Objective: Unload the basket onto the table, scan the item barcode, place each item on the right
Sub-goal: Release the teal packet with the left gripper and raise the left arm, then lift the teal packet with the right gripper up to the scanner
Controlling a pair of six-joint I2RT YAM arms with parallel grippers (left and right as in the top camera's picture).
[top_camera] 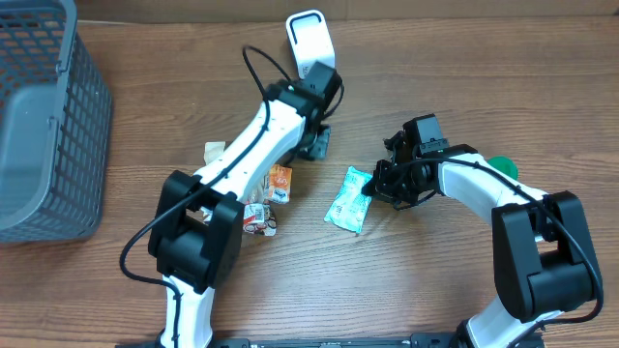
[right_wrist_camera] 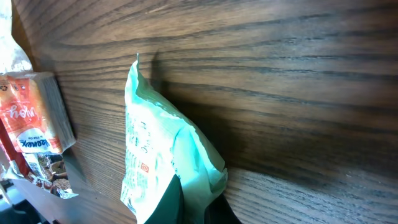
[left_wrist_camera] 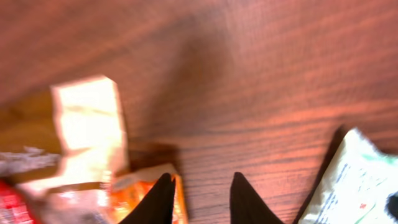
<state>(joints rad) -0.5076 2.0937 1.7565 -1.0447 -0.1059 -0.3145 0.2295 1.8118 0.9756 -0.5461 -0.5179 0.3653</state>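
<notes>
- Two arms work over one wooden counter: the left arm reaches up the middle, the right arm bends in from the right side.
- One mint-green packet lies near the middle of the counter, between the two arms. It is the item nearest the right jaws, whose tip meets its right edge.
- Right jaws: closed tight on one end of the mint-green packet. In the right wrist view the packet stands up out of the dark fingers.
- Left jaws: narrowly parted, with two black fingertips and only bare wood between them. They hold nothing.
- One white scanner stands at the top centre of the counter, just beyond the left arm's wrist and well apart from the mint-green packet.
- One orange packet lies just beside the left arm, left of the mint-green packet and not touching it.
- One pale cream packet shows on the other side of the left arm.
- Some red-and-white wrapping sits below the orange packet. How many wrappers there are, and whether it is part of the pale cream packet, cannot be told.
- One grey mesh basket stands at the far left corner.
- One round green object shows behind the right arm, mostly hidden.
</notes>
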